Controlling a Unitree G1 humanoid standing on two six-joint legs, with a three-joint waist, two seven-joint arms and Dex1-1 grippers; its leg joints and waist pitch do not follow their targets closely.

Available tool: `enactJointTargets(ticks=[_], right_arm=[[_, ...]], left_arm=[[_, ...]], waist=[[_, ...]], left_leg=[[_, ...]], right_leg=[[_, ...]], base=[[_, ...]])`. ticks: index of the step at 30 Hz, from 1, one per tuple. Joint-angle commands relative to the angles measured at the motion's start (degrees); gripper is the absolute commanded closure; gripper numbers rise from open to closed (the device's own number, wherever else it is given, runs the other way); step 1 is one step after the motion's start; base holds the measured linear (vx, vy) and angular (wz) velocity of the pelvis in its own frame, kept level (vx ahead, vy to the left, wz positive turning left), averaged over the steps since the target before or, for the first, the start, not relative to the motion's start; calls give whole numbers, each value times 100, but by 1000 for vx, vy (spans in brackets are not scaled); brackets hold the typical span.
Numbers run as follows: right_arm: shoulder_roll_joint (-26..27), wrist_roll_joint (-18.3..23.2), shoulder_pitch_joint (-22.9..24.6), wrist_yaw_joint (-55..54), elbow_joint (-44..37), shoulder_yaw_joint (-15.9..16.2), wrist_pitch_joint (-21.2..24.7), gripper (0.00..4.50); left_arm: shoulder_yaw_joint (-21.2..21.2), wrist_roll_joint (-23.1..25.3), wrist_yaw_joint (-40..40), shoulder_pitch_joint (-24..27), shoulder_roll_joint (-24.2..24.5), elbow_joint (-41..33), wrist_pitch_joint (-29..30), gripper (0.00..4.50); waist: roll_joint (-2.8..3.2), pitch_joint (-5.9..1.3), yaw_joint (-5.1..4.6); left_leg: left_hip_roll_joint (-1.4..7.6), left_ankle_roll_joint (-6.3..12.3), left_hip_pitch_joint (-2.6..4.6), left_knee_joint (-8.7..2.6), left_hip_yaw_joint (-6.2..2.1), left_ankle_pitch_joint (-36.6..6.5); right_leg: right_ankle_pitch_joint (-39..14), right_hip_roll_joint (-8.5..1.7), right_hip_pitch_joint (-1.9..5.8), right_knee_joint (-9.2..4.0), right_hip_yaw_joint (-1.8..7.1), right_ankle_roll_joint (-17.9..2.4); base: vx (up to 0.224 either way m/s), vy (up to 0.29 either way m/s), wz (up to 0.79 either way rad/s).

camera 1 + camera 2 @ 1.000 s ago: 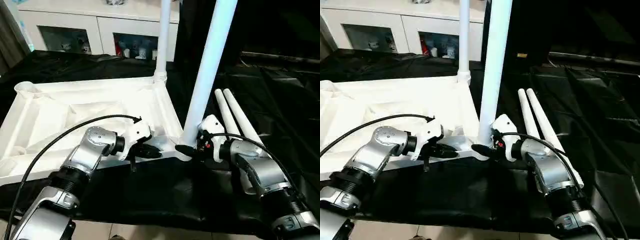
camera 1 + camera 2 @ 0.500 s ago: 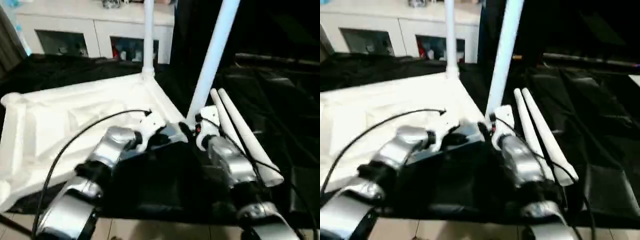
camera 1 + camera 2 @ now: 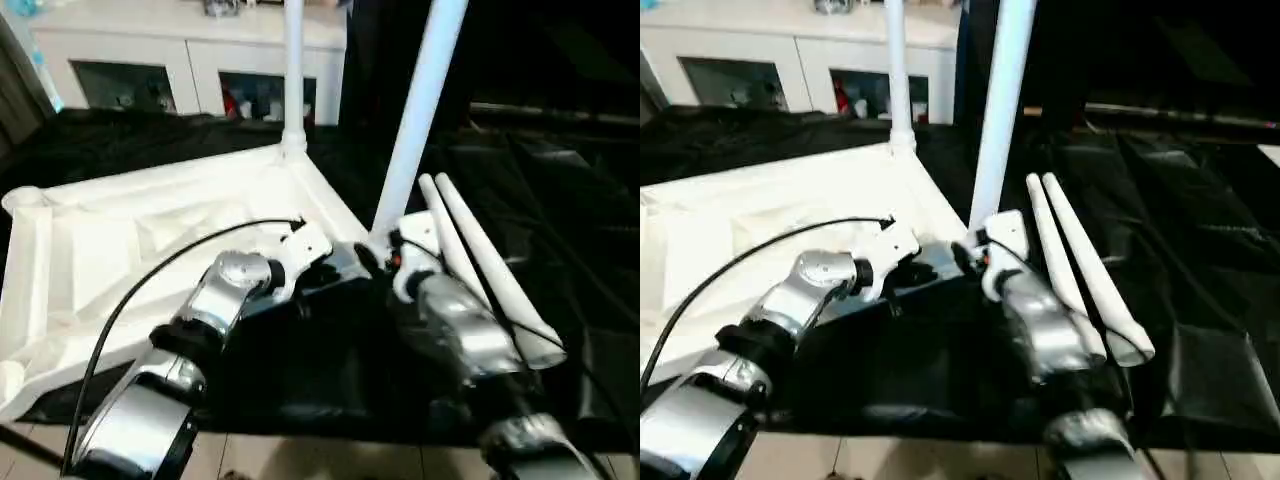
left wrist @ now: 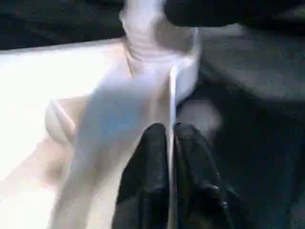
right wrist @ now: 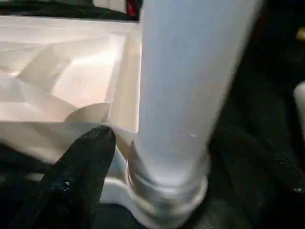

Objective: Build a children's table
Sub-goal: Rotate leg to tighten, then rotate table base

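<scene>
White plastic, the table top [image 3: 150,240] lies upside down on the black-draped bench [image 3: 560,200], rim upward. One leg [image 3: 293,80] stands upright in the far corner socket, and a second leg [image 3: 415,120] stands in the near right corner socket [image 5: 162,191], leaning a little. Two spare legs [image 3: 480,260] lie side by side on the cloth just to the right of that corner. The left pincer [image 4: 170,143] is pressed together on the top's thin raised rim near that corner, steadying the piece. The right pincer [image 3: 378,255] sits at the base of the second leg with its fingers spread about the tube, one black finger [image 5: 81,176] beside the collar. The step in hand looks like seating this second leg; next it likely needs a firm push or twist home, then a reach for a spare leg.
</scene>
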Motion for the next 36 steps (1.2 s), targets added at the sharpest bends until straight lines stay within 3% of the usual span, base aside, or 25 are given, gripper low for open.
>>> enactJointTargets(ticks=[1,2,3,4,8,9,11,14,15,16,17,18,19,20,21,22,24,25,26,28,32,36], right_arm=[[-302,143,340,356,-831,21,250,64],[-419,135,460,434,-1044,31,275,64],[-603,190,624,605,-1347,53,293,64],[-603,190,624,605,-1347,53,293,64],[-836,399,841,984,-1978,117,608,64],[-900,497,886,1151,-2117,182,763,64],[-951,503,909,1248,-2168,261,822,64],[-998,340,892,1360,-2045,549,1006,64],[-962,289,856,1327,-1922,612,1125,64],[-916,227,819,1249,-1802,652,1213,82],[-885,181,798,1189,-1728,657,1190,93],[-853,136,776,1112,-1659,659,1169,93],[-785,168,726,1097,-1537,672,1240,93],[-777,175,719,1097,-1521,674,1251,113],[-769,166,706,1116,-1495,709,1229,113],[-718,183,658,1079,-1438,738,1262,133],[-690,166,615,1065,-1386,778,1246,141],[-673,154,591,1058,-1351,805,1236,141],[-645,136,550,1050,-1283,828,1228,149],[-643,97,518,1052,-1210,846,1229,179],[-698,69,520,1091,-1233,834,1249,207],[-795,72,550,1119,-1331,829,1306,250]], left_arm=[[264,-195,275,-215,-26,-171,-295,381],[342,-221,396,-227,-8,-232,-280,363],[417,-212,488,-203,104,-393,-331,363],[417,-212,488,-203,104,-393,-331,355],[659,-284,492,12,483,-1005,-16,324],[732,-288,405,186,692,-1415,302,318],[733,-236,347,295,852,-1651,463,284],[784,88,237,686,1531,-2484,1252,276],[827,254,224,828,1810,-2752,1528,268],[884,382,215,995,2110,-3060,1831,247],[926,423,202,1067,2232,-3176,1948,244],[968,438,185,1166,2379,-3351,2113,244],[1046,554,68,1375,2751,-3601,2301,244],[1056,570,52,1401,2800,-3632,2323,244],[1092,606,6,1465,2931,-3694,2396,244],[1145,725,15,1558,3212,-3768,2600,258],[1216,774,108,1539,3348,-3661,2684,278],[1267,816,188,1529,3444,-3589,2749,278],[1287,941,285,1520,3643,-3500,2823,279],[1333,984,336,1549,3821,-3461,2986,316],[1350,1069,438,1677,3971,-3405,3234,333],[1260,1101,532,1775,3959,-3164,3221,379]], waist=[[-47,-347,40],[-7,-348,63],[-58,-357,44],[-51,-359,61],[-50,-375,22],[-116,-377,11],[-49,-384,32],[-21,-407,39],[-60,-416,18],[0,-419,4],[-2,-419,-1],[6,-396,-6],[-37,-378,7],[2,-368,19],[4,-351,17],[-15,-315,34],[0,-317,30],[-47,-316,17],[-20,-314,33],[-26,-313,24],[-28,-308,32],[-13,-325,40]], left_leg=[[137,26,126,-437,-101,-2339],[167,21,154,-441,-100,-2352],[162,22,89,-461,-113,-2275],[171,25,74,-472,-119,-2228],[171,101,64,-439,-94,-1974],[169,127,60,-430,-77,-1905],[178,159,104,-404,-55,-1647],[195,190,101,-391,-57,-1207],[196,197,80,-385,-58,-1058],[177,191,120,-360,-40,-865],[186,166,126,-354,-37,-825],[182,143,117,-367,-30,-822],[178,89,134,-375,-16,-925],[190,22,155,-393,-30,-1052],[190,-14,157,-405,-24,-1139],[197,-162,205,-429,-26,-1590],[191,-250,201,-447,-41,-1774],[191,-298,215,-446,-45,-1889],[189,-332,220,-450,-53,-1939],[184,-370,204,-457,-67,-1998],[183,-407,225,-443,-65,-2102],[173,-393,213,-433,-64,-1988]], right_leg=[[-3142,-223,176,-551,107,-456],[-2908,-224,142,-532,126,-532],[-2649,-205,211,-482,109,-582],[-2550,-214,234,-464,110,-591],[-2034,-214,247,-379,138,-804],[-1949,-209,244,-371,137,-836],[-1542,-192,228,-317,152,-997],[-834,-184,273,-213,154,-1207],[-671,-180,299,-175,148,-1225],[-485,-163,282,-160,152,-1278],[-433,-172,281,-149,155,-1319],[-473,-164,277,-159,157,-1330],[-622,-149,268,-179,159,-1313],[-791,-163,262,-178,163,-1303],[-907,-154,252,-197,166,-1272],[-1405,-156,208,-239,174,-1165],[-1662,-160,211,-254,176,-1066],[-1775,-155,188,-276,176,-998],[-1842,-159,180,-274,179,-953],[-1922,-166,183,-276,180,-892],[-1921,-162,149,-278,191,-908],[-1762,-155,160,-258,196,-919]], base=[[0,0,0],[0,0,0],[0,0,0],[0,0,0],[0,0,0],[51,-10,-2],[58,-14,-1],[58,-5,3],[0,0,0],[0,0,0],[0,0,0],[0,0,0],[0,0,0],[0,0,0],[0,0,0],[0,0,0],[0,0,0],[0,0,0],[0,0,0],[0,0,0],[0,0,0],[0,0,0]])
